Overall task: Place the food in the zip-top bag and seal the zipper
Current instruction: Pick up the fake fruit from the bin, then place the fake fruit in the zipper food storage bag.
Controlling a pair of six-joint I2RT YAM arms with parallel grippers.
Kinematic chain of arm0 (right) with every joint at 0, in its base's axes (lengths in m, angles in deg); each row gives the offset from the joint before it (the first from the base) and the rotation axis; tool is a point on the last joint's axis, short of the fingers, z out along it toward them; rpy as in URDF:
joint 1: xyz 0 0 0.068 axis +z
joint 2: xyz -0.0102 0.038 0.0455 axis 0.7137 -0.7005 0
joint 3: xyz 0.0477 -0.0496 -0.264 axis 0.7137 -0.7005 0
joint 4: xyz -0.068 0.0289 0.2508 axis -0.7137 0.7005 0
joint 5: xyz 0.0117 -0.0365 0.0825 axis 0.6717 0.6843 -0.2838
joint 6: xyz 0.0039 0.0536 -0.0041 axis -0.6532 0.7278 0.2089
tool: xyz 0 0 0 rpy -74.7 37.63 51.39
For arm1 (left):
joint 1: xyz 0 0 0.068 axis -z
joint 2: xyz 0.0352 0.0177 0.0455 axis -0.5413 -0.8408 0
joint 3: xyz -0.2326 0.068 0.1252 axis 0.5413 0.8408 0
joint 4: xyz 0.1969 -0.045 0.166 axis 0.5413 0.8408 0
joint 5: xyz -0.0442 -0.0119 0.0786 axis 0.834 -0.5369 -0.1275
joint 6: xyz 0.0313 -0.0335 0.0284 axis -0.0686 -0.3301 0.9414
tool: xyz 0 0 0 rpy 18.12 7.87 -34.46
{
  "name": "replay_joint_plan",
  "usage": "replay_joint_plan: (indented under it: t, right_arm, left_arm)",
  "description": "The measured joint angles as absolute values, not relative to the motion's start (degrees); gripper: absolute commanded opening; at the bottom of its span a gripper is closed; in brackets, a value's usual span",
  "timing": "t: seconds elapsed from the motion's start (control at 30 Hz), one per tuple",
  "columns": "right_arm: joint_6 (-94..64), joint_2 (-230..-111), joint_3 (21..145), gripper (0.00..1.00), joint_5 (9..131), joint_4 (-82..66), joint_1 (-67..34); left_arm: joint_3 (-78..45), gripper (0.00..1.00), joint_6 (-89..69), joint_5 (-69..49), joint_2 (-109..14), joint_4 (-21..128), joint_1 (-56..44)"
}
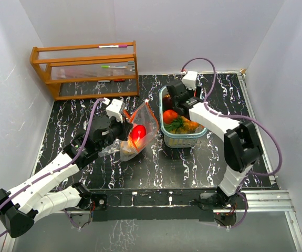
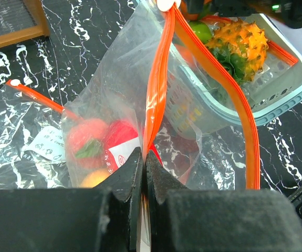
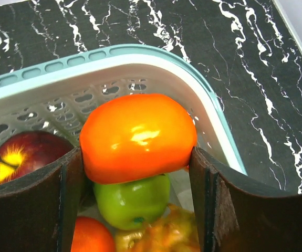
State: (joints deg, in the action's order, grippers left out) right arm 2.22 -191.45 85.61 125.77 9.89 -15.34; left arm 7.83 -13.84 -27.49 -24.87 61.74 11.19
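1. Black stone-look bench (image 1: 193, 163), veined in white, carries everything. A slatted wooden rack (image 1: 85, 71) stands at its far left corner and has no part in this job.
2. Right of centre sits the teal perforated plastic basket (image 1: 185, 144), stiff-walled and holding most of the food.
3. Just beside it, the clear crinkly zip-top bag (image 1: 140, 134) stands with its mouth open; I cannot tell whether the two touch. My left gripper (image 2: 144, 157) is clenched on one lip of the bag's orange zipper strip (image 2: 157, 79), propping it up.
4. Inside the bag I make out a glossy red fruit (image 2: 122, 134), a matte pink peach-like fruit (image 2: 85, 139) and a yellow-orange fruit (image 2: 95, 179) low down. By my reckoning, loading is under half done.
5. In the basket lie a spiky yellow-orange fruit with a green crown (image 2: 240, 44), a dark red apple-like fruit (image 3: 19, 155), a smooth green apple-like fruit (image 3: 132, 202) and others I can't sort out.
6. My right gripper (image 3: 135, 157) is grasping a smooth, shiny orange fruit (image 3: 137, 126) inside the basket, just above the green one, pads against both flanks. I cannot tell if it is lifted clear.
7. Left to do: carry this fruit across, move the rest, then press the gaping zipper shut.
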Motion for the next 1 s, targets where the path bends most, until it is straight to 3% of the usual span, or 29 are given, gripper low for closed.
replay_joint_plan:
  t: [0.6, 0.8, 1.0]
  right_arm:
    - [-0.5, -160.2, 73.8, 0.30, 88.9, 5.7, -15.7]
    - [-0.9, -154.4, 72.2, 0.30, 72.0, 2.5, -15.1]
    - [-0.9, -154.1, 69.6, 0.30, 64.3, -0.1, -9.0]
  left_arm:
    - [7.8, 0.00, -13.7, -27.5, -26.5, 61.7, 11.2]
    - [7.8, 0.00, -13.7, -27.3, -26.9, 61.7, 11.2]
    - [7.8, 0.00, -13.7, -27.3, -27.3, 61.7, 11.2]
